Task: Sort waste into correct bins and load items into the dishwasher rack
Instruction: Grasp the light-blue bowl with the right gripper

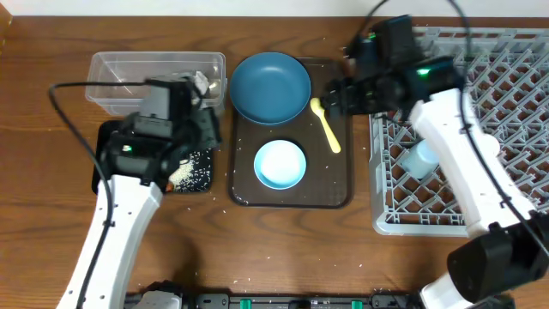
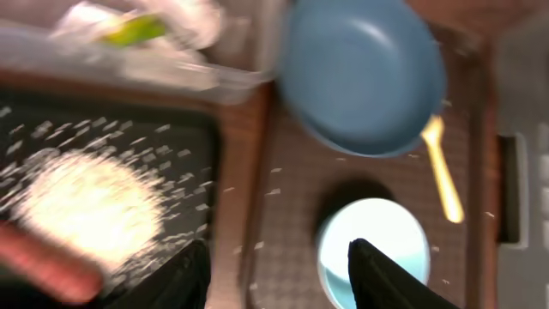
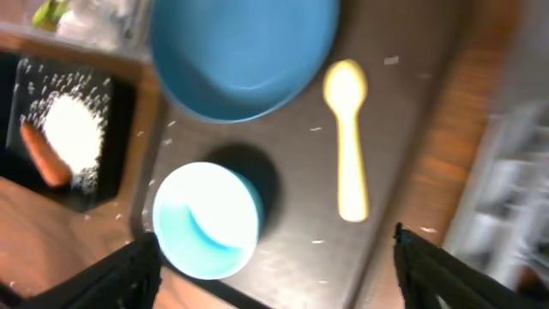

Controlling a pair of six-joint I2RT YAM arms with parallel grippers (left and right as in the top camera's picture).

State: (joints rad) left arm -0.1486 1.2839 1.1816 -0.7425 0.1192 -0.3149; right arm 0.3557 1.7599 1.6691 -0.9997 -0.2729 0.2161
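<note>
Left pincer (image 2: pixel 279 279), right pincer (image 3: pixel 274 270) agape, empty; beneath, brown tray (image 1: pixel 333 187), light blue bowl (image 1: pixel 280 164), spoon (image 1: pixel 327 127).

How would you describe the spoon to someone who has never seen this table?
Find the brown tray in the middle of the table, left of the grey rack. Along its right edge, beside the dark blue bowl, lies the pale yellow plastic spoon: the only long, thin thing there.
</note>
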